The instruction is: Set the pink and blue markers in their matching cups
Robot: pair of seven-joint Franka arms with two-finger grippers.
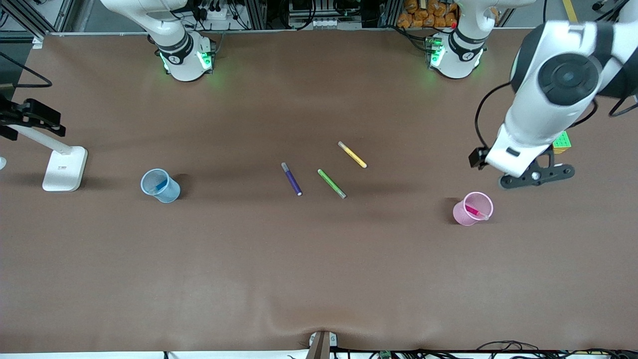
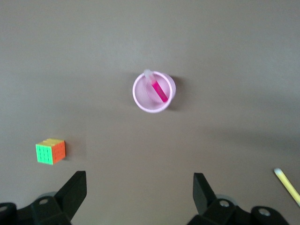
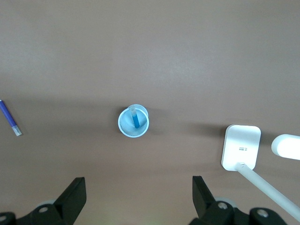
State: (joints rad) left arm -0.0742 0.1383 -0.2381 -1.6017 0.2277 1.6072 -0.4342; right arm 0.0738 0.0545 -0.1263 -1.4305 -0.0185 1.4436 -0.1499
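Left claw hangs with its fingers spread wide and nothing between them, up in the air over the worktop beside the pink cup, at the left arm's end. I'd say it is empty because its job looks done: the pink marker already leans inside that cup, tilted against the rim with its pale cap end uppermost. A small coloured puzzle cube sits on the worktop near the claw, apart from the cup and not touched by anything.

Right claw is likewise wide open and holds nothing; its own camera looks straight down on the blue cup, so it is high above that cup at the right arm's end. The blue marker stands slanted in the cup.

Out in the middle of the worktop, well apart from both cups, three spare pens lie flat and separate: a purple pen, a green pen and a yellow pen. They belong to neither cup, which would explain why they are left lying. A white lamp stand rests toward the right arm's end, past the blue cup. Judging by this, both markers are home.
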